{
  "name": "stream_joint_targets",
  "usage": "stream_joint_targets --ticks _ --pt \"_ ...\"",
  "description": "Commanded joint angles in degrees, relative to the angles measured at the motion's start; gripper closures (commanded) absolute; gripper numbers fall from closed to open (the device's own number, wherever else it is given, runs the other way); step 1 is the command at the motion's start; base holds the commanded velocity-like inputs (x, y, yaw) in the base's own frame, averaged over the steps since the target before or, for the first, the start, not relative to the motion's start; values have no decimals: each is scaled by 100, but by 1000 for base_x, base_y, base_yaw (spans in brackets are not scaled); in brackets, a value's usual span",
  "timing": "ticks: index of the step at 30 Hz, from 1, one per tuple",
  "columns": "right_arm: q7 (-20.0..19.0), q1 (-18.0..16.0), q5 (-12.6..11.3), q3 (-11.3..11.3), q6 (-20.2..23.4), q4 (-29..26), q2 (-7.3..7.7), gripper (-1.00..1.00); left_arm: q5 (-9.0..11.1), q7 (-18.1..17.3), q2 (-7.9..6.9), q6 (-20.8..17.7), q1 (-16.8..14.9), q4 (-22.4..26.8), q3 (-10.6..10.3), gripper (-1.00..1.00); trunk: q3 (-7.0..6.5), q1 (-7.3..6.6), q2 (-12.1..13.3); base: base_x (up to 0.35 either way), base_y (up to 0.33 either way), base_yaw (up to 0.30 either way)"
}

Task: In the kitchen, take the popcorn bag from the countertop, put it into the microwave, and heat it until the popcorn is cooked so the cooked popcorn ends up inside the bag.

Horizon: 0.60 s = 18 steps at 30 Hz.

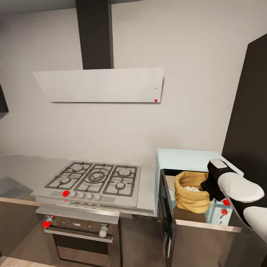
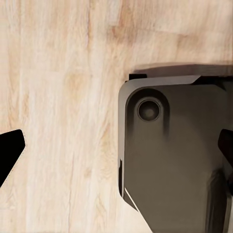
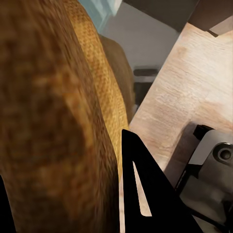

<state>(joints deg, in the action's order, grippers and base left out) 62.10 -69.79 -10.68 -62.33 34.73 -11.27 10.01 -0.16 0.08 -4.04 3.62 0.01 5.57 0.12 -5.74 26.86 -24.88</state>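
Observation:
The pale blue microwave (image 1: 185,157) stands on the countertop (image 1: 146,185) at the right, its dark-framed door (image 1: 165,218) swung open towards me. The tan-orange popcorn bag (image 1: 191,198) is upright in front of the open cavity, with whitish popcorn (image 1: 192,188) showing in its mouth. My right gripper (image 1: 209,187) is shut on the bag's right rim. In the right wrist view the bag's woven side (image 3: 58,121) lies against one black finger (image 3: 141,189). My left gripper (image 2: 116,155) hangs open over the wooden floor (image 2: 63,97), with nothing between its fingertips.
The steel gas hob (image 1: 94,178) with black grates lies left of the microwave, under the slanted white hood (image 1: 100,85). A dark steel oven (image 1: 81,230) sits below the hob. A tall black cabinet (image 1: 248,111) rises at the right. My grey base (image 2: 170,160) is under the left gripper.

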Motion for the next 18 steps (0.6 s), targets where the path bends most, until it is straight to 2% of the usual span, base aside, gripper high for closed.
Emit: stream_joint_targets --ticks 1,6,9,18 --pt "31 1 -57 37 43 -7 0 100 -2 1 0 16 -2 -3 0 -100 2 2 -4 0 39 0" --pt "31 1 -57 37 43 -7 0 100 -2 1 -3 16 -4 -1 -3 -100 2 2 -4 13 10 0" --pt "30 1 -57 37 43 -7 0 100 -2 1 -7 16 -2 -2 -3 -100 2 2 -4 182 27 0" --pt "37 1 -57 37 43 -7 0 100 -2 1 -8 16 -3 0 2 -100 2 2 -4 63 14 0"
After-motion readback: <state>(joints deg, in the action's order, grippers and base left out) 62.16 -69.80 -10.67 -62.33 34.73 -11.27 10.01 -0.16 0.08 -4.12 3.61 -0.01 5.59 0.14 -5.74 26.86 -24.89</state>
